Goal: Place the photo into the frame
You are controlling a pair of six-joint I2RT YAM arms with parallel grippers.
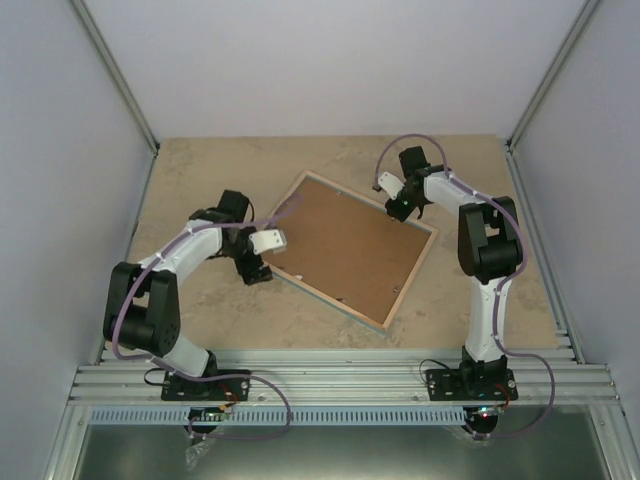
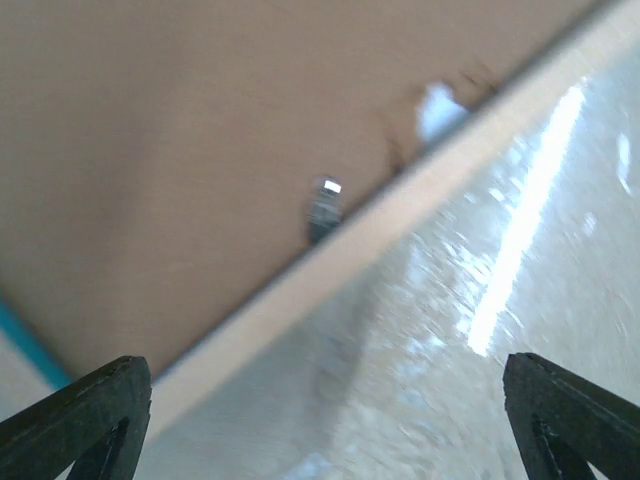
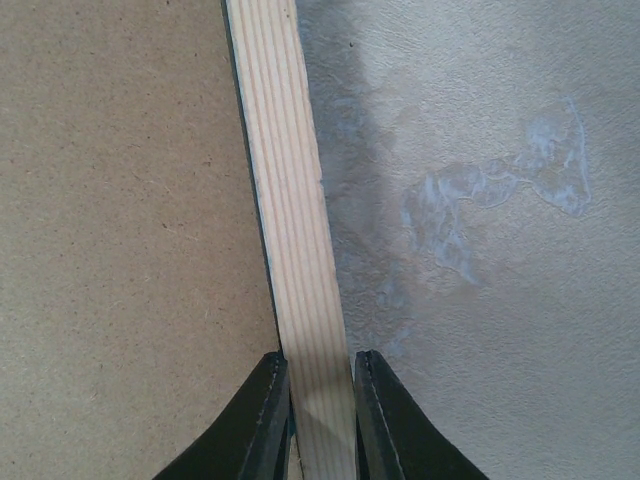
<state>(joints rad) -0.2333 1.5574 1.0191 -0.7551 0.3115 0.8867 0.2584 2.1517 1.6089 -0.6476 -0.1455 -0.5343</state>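
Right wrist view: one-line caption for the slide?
Right end effector pinching the bare-wood rim of the frame, brown backing board on one side, mottled tabletop on the other.

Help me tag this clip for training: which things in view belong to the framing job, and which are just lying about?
Job in hand: frame, wood side up; brown backing board inside it; right gripper, shut on the rim; left gripper, open by its edge. Photo not in view.
Just there: table; walls.

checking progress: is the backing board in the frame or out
In: the brown backing board fills the frame inside its bare-wood rim. Whether the photo lies beneath it, cannot tell.
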